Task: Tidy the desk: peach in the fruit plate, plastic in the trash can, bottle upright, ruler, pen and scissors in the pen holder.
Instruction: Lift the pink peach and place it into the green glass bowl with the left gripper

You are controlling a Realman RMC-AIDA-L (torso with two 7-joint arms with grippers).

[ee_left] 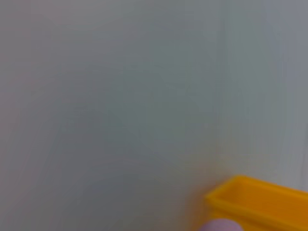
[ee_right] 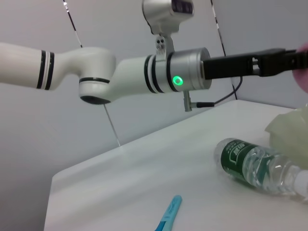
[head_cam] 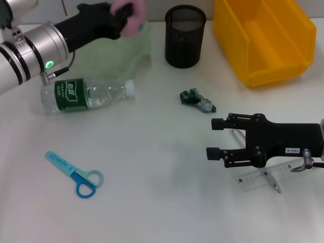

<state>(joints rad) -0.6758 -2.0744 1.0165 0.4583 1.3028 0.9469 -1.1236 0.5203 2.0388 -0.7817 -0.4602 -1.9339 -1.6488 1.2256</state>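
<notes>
My left gripper (head_cam: 123,19) is shut on the pink peach (head_cam: 134,20) and holds it just above the far rim of the pale green fruit plate (head_cam: 121,50). The peach's edge also shows in the left wrist view (ee_left: 220,225). The clear bottle (head_cam: 86,94) with a green label lies on its side in front of the plate. My right gripper (head_cam: 213,138) is open and empty, low over the table, above the pen (head_cam: 237,135) and the clear ruler (head_cam: 263,178). The green crumpled plastic (head_cam: 197,100) lies between the bottle and my right gripper. The blue scissors (head_cam: 76,173) lie at the front left.
The black mesh pen holder (head_cam: 185,35) stands at the back centre. A yellow bin (head_cam: 263,38) stands at the back right and shows in the left wrist view (ee_left: 260,202). The right wrist view shows the bottle (ee_right: 260,163) and a scissors blade (ee_right: 169,212).
</notes>
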